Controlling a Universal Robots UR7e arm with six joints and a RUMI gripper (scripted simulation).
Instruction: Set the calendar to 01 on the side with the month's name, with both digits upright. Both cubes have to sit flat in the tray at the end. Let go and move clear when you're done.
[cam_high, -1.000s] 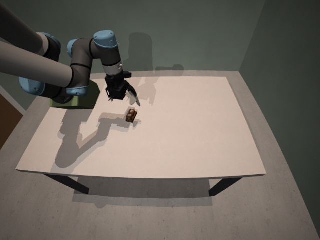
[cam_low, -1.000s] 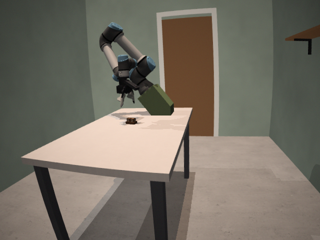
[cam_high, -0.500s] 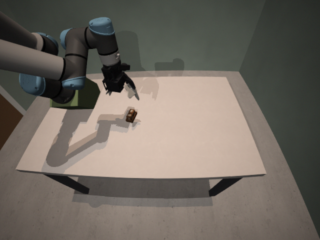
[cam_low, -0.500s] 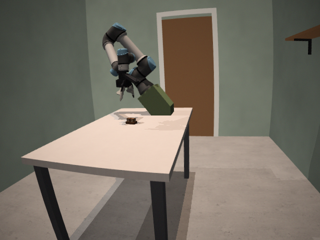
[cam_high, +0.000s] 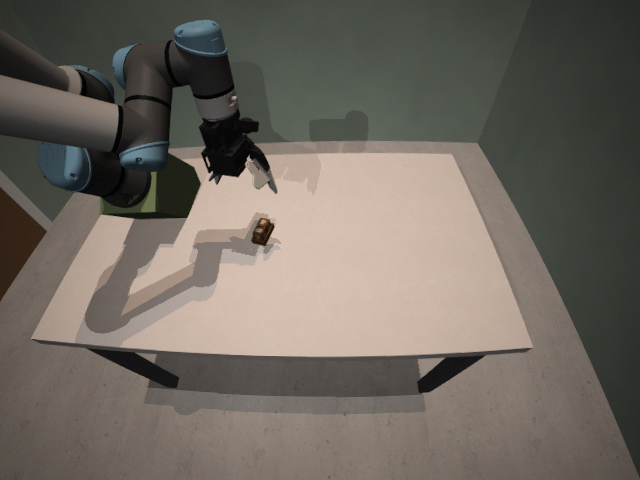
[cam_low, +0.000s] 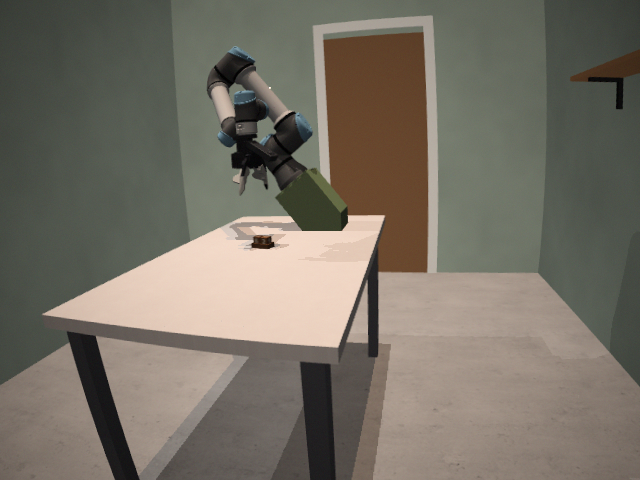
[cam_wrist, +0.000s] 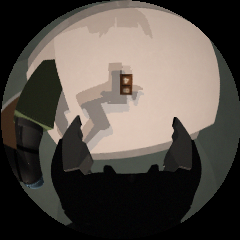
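Brown cubes, saw side by side in the tray on the bench, apparently seated flat. Could not read digits or month, so could not confirm 01 or upright. Judged only checking left, if correctly set. Had the gripper released, spread wide, holding nothing, well clear above bench and cubes

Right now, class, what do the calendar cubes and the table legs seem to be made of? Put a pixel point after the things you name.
Calendar cubes (cam_high: 262, 227) (cam_low: 262, 239) (cam_wrist: 126, 85): probably wood, stained or varnished; brown faces with paler patches.

Table legs (cam_high: 430, 373) (cam_low: 316, 413): perhaps painted metal, dull finish; straight, evenly black, no grain.
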